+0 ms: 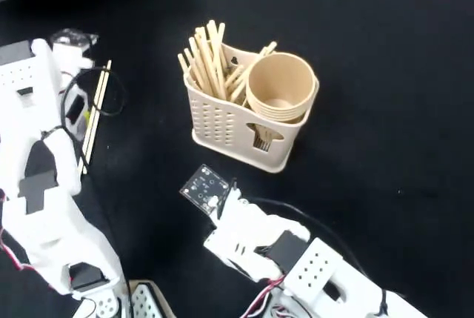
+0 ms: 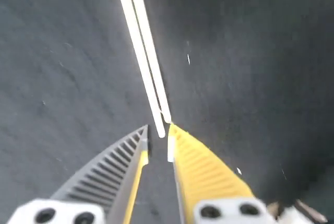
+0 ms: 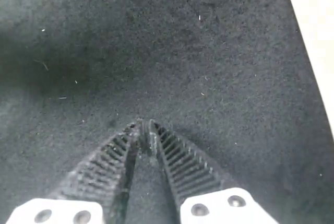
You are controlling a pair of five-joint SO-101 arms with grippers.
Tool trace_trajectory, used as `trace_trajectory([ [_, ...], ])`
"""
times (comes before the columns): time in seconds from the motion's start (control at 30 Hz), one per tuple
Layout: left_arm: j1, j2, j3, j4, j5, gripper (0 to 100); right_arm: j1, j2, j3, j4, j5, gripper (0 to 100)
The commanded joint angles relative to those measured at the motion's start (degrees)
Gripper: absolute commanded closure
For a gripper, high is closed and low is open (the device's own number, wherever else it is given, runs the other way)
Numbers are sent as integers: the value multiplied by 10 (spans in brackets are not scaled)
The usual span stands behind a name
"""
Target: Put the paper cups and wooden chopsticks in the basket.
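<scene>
While two wooden chopsticks lay on the black bench, the left gripper stood a little open at their ends. The right gripper was closed. Paper cups sat in the basket.

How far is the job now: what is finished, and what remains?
Done: the paper cups and many chopsticks stand in the basket. In hand: the left claw is at the end of one chopstick pair on the table. Left: putting it in.
</scene>
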Motion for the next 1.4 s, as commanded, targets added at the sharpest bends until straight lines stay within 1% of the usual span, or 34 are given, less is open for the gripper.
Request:
trace_trajectory([
  [0.0, 10, 3, -1, -39, 6, 806, -5, 0, -2, -7, 5, 983],
  [0.03, 7, 22, -5, -46, 6, 767, -5, 0, -2, -7, 5, 983],
  [0.07, 5, 45, -14, -56, 4, 756, -5, 0, -2, -7, 5, 983],
  [0.17, -15, 127, -65, -92, 7, 773, -5, 0, -2, -7, 5, 983],
  [0.23, -27, 200, -122, -95, 6, 773, -5, 0, -2, -7, 5, 983],
  [0.33, -42, 316, -235, -72, 6, 775, -5, 0, -2, -7, 5, 983],
  [0.43, -44, 420, -372, -7, 5, 778, -5, 0, -2, -7, 5, 983],
  [0.5, -44, 480, -472, 40, 4, 821, -5, 0, -2, -7, 5, 983],
  [0.6, -45, 541, -571, 44, 7, 967, -5, 0, -2, -7, 5, 983],
  [0.63, -45, 554, -588, 44, 6, 977, -5, 0, -2, -7, 5, 983],
  [0.67, -45, 561, -596, 45, 6, 957, -5, 0, -2, -7, 5, 983],
  [0.73, -44, 563, -596, 45, 4, 977, -5, 0, -2, -7, 5, 983],
  [0.9, -38, 556, -599, 45, 8, 972, -5, 0, -2, -7, 5, 983],
  [1.07, -40, 478, -553, 46, 44, 972, -5, 0, -2, -7, 5, 983],
  [1.13, -39, 421, -499, 46, 47, 972, -5, 0, -2, -7, 5, 983],
  [1.37, 1, 171, -219, 42, 45, 971, -5, 0, -2, -7, 5, 983],
])
